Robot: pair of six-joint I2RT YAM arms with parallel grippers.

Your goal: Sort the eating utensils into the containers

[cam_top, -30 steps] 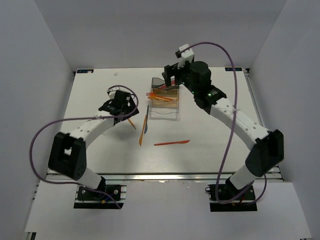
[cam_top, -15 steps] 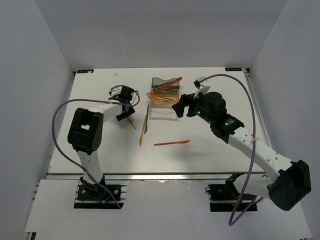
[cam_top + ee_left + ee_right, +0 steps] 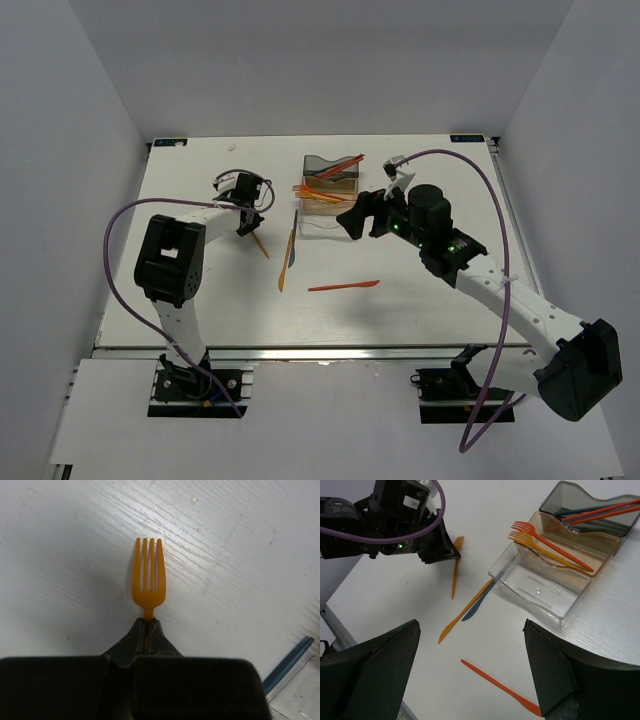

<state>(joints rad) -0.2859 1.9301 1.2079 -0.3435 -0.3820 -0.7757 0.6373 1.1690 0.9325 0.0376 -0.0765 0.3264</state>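
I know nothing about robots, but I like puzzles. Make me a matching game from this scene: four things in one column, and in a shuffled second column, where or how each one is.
Things
1. clear bin
2. amber bin
3. grey bin
4. single orange fork

States
A. holds long red and blue pieces
B. pinched by its handle in the left gripper
C. empty
D. holds forks

Pairs: 1-C, 2-D, 3-A, 4-B
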